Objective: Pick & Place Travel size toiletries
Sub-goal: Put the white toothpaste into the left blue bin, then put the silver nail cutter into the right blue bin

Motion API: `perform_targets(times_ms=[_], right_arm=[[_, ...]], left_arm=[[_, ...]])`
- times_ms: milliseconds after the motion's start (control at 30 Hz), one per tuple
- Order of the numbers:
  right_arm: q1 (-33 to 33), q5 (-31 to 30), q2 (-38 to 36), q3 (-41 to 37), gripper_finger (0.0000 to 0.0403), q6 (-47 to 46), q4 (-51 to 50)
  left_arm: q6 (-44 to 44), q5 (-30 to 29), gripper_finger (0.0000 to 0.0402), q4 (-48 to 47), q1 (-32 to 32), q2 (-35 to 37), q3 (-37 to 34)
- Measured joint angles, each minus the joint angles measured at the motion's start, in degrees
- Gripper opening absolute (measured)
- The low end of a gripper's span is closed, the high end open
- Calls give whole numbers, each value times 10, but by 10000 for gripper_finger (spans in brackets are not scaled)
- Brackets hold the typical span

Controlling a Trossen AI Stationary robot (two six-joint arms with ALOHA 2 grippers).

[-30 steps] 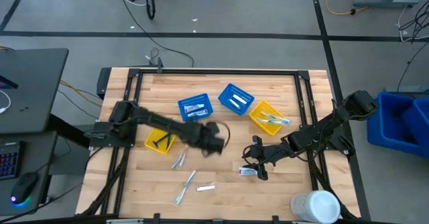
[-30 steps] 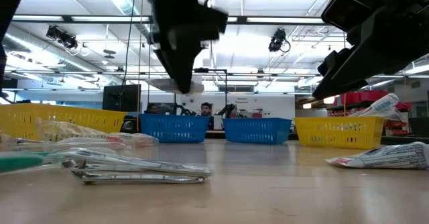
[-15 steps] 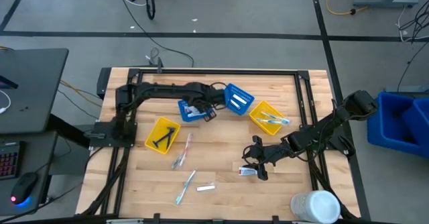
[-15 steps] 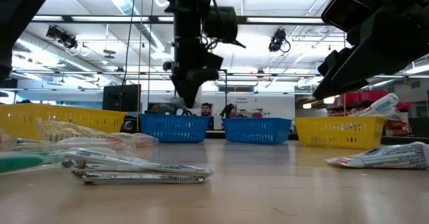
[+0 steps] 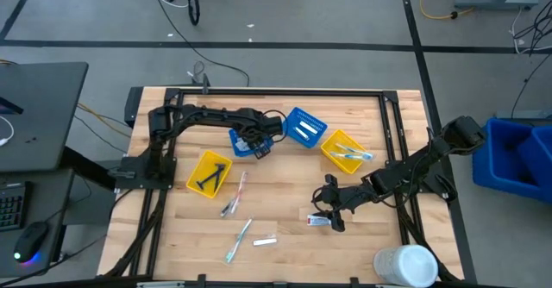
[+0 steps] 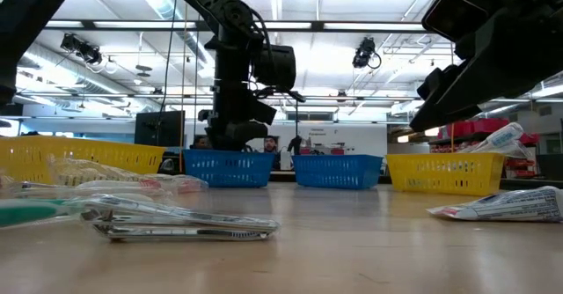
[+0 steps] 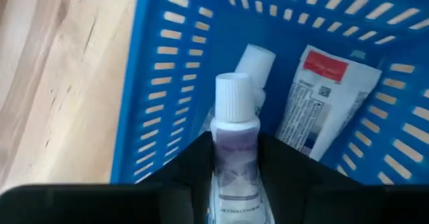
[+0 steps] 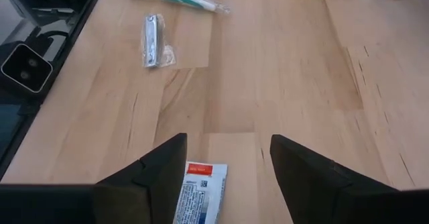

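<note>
My left gripper [image 5: 260, 146] [image 7: 236, 143] points steeply down over the left blue basket [image 5: 244, 134] [image 7: 154, 83], opening around a small white tube [image 7: 234, 163] with a white cap. Another white tube [image 7: 256, 62] and a white sachet with a red mark [image 7: 315, 103] lie on the basket's floor. My right gripper [image 5: 326, 210] [image 8: 228, 160] hangs open near the table's right front. Its fingers stand either side of a white-and-red sachet [image 5: 319, 221] [image 8: 198, 194] lying flat on the table. In the low view this gripper stays above the sachet. My left gripper has the tube's body [image 7: 233, 177] between its two fingers. The capped end [image 7: 233, 96] sticks out past the fingertips. The fingers come from above, slanting down, and lie along the tube. The tube hangs cap down, clear, above the basket's floor.
A second blue basket [image 5: 304, 127], a yellow basket with a toothbrush [image 5: 345, 150] and a yellow basket with a dark item [image 5: 209, 174] stand mid-table. Loose toothbrushes [image 5: 235, 193] [image 5: 239, 239] and a small packet [image 5: 265, 241] lie near the front. A large white cylinder [image 5: 405, 265] stands front right.
My left gripper has swung from the middle of the table toward the far edge, over the left blue basket, and has come down toward it. My right arm has kept still.
</note>
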State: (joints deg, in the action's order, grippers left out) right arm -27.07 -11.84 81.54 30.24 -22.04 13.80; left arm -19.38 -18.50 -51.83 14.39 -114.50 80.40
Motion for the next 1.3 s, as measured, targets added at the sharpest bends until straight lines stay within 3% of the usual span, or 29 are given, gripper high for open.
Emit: perform_targets(times_ms=[267, 600, 800, 1067, 1233, 1300], right_arm=[[0, 11, 0, 0, 251, -33, -61], [0, 26, 0, 0, 249, -46, -83], [0, 25, 0, 0, 238, -45, -82], [0, 13, 0, 0, 242, -38, -79], [0, -28, 0, 0, 254, -14, -74], [0, -57, 0, 0, 258, -6, -69]], left_arm=[[6, 10, 175, -13, -4, 2, 12], [21, 14, 187, -28, -51, 87, 29], [14, 16, 184, -27, -140, 128, 29], [-94, 22, 183, 13, -300, 131, 29], [-175, -44, 183, 102, -380, 131, 29], [-176, -42, 183, 118, -400, 131, 29]])
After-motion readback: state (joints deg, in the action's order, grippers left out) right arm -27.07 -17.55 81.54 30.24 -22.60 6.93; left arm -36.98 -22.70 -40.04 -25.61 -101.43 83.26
